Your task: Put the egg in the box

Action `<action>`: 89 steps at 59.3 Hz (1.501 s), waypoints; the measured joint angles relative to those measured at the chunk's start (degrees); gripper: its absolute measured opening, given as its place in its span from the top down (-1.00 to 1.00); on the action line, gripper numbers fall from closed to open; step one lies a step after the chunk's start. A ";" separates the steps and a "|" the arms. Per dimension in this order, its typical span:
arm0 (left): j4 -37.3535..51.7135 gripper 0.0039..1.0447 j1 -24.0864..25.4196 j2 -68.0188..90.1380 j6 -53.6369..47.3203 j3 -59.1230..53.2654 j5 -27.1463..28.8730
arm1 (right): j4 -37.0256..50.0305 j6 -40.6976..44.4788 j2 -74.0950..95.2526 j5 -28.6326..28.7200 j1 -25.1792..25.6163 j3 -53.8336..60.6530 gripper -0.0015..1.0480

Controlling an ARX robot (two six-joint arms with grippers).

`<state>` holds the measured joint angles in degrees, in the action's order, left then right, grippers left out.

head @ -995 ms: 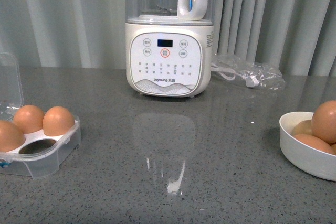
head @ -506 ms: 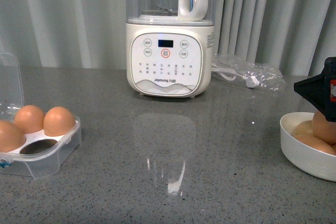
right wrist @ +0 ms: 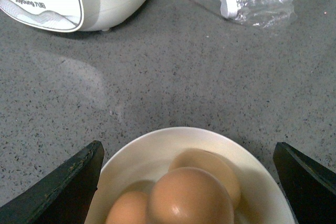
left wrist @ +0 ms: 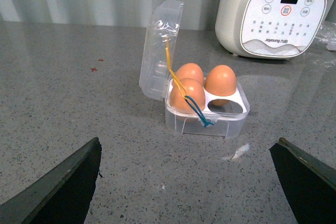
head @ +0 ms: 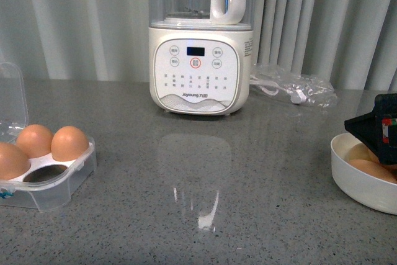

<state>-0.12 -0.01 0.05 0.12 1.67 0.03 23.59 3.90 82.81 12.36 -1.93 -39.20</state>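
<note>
Four eggs (right wrist: pixel 209 162) crowded in bowl (right wrist: pixel 137 157) under wide-open right gripper (right wrist: pixel 186 144); risk of cracking neighbours if closed off-centre on top egg (right wrist: pixel 190 198).

The box (head: pixel 59 184) runs off the front view's left edge; the right pincer (head: pixel 376 127) hides part of the bowl (head: pixel 356 181).

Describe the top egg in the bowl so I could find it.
Right of the white blender, near the counter's front edge, stands a round white bowl. In it, the top egg rests on three other eggs, higher than all of them.
</note>
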 joint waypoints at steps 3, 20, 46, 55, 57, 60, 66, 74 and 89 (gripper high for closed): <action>0.00 -0.87 0.00 0.00 0.00 0.00 0.00 | 0.00 0.00 0.24 0.04 0.02 0.22 -0.86; 0.00 -0.87 0.00 0.00 0.00 0.00 0.02 | 0.00 0.46 0.39 0.15 -0.20 1.16 -0.79; 0.00 -0.87 0.00 0.00 0.00 0.00 0.00 | -1.03 2.40 -0.74 -0.31 -0.37 2.10 0.18; 0.00 -0.87 0.00 0.00 0.00 0.00 0.00 | -2.86 3.52 -4.63 -0.26 -0.96 2.84 0.18; 0.00 -0.87 0.00 0.00 0.00 0.00 0.00 | -3.54 3.80 -5.99 -0.24 -1.18 2.84 0.18; 0.00 -0.87 0.00 0.00 0.00 0.00 0.00 | -4.61 4.22 -8.41 -0.20 -1.60 2.84 0.18; 0.00 -0.87 -0.02 0.00 0.00 0.00 0.00 | -5.99 4.94 -12.15 0.50 -2.21 2.05 0.18; 0.00 -0.87 0.00 0.00 0.00 0.00 0.00 | -4.68 5.22 -12.52 0.72 -2.69 -1.55 0.18; 0.00 -0.87 0.00 0.00 0.00 0.00 0.00 | -1.14 4.15 -0.57 3.41 -8.57 -11.32 0.18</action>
<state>-0.12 -0.01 0.05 0.12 1.67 0.03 22.46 8.05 82.24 15.77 -10.50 -50.52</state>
